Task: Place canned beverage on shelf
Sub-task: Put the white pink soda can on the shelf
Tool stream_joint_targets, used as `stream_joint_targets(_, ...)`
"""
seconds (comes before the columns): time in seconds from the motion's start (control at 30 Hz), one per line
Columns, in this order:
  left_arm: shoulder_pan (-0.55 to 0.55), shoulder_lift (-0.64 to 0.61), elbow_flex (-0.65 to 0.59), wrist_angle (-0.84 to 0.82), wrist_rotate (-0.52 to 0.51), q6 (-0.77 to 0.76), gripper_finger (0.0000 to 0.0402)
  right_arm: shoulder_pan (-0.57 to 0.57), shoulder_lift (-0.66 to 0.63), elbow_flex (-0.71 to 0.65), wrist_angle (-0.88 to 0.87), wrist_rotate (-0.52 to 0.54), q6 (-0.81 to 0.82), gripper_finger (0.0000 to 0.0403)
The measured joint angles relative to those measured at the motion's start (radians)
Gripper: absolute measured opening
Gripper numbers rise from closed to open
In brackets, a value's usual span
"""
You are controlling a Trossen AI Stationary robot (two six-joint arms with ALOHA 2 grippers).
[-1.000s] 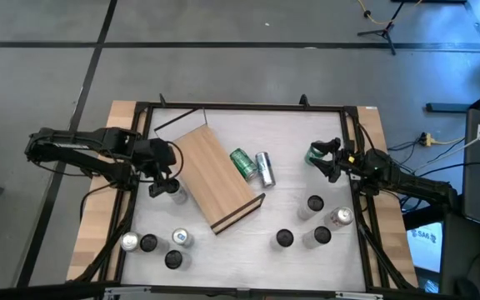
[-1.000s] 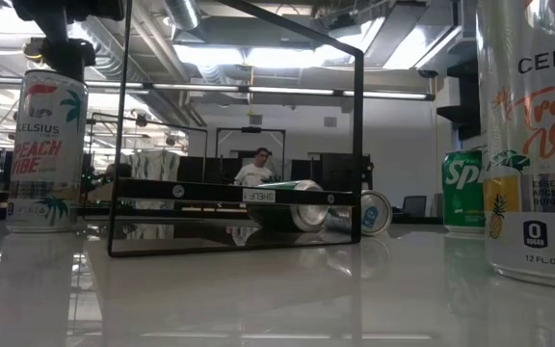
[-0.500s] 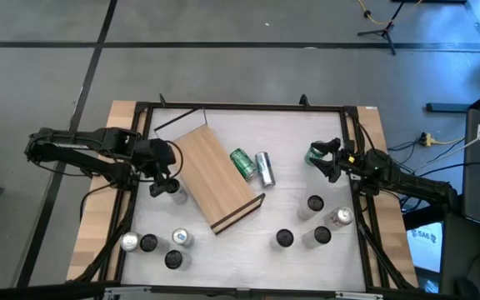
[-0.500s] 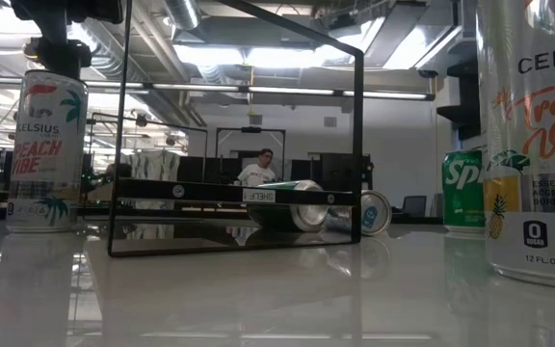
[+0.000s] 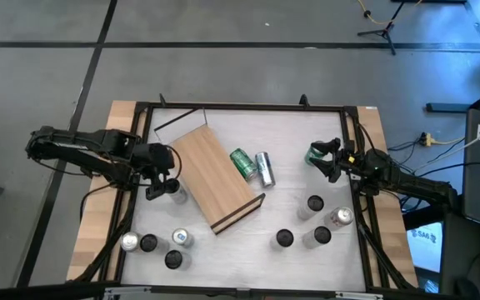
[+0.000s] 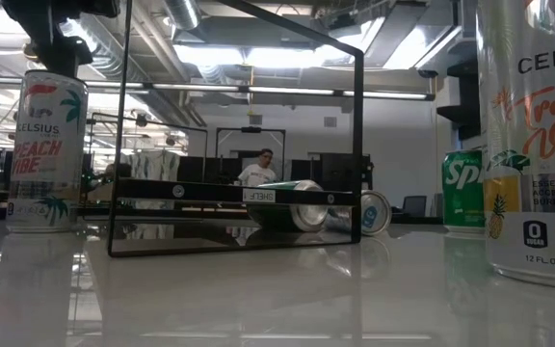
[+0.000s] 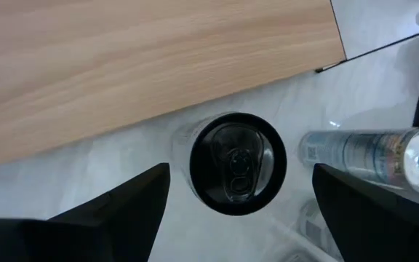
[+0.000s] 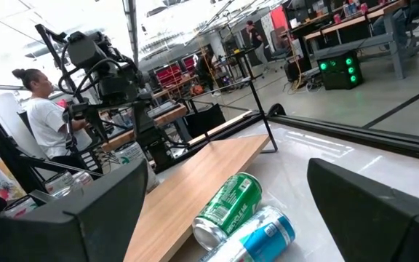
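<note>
Hovering released, left tool (image 7: 235,211) straddles upright black-topped can (image 7: 237,163) beside shelf (image 7: 151,65); lower squarely before clenching.

Celsius can (image 6: 538,135): cropped by low view's edge; shelf (image 7: 144,65): cropped in left wrist view

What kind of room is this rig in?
Probably an open robotics lab or workshop: exposed ceiling ducts, desks with equipment behind the table, and a seated person beside another arm rig.
</note>
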Motion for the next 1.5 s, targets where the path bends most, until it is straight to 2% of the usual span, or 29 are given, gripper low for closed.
stream_joint_targets(0.33, -0.091, 0.0, 0.0, 0.0, -0.098, 0.02, 0.0325, 0.0, 0.0, 0.0, 0.0, 0.0, 0.0, 0.0372)
stream_joint_targets(0.67, -0.156, 0.055, 0.0, 0.0, -0.134, 0.013, 0.0325, 0.0, 0.0, 0.0, 0.0, 0.0, 0.0, 0.0372)
stream_joint_targets(0.87, -0.16, 0.091, 0.0, 0.0, -0.173, 0.013, 0.0325, 0.0, 0.0, 0.0, 0.0, 0.001, 0.0, 0.0372)
stream_joint_targets(1.5, -0.16, 0.197, -0.001, 0.0, -0.177, 0.013, 0.0325, 0.0, 0.0, 0.0, 0.0, -0.002, 0.0, 0.0372)
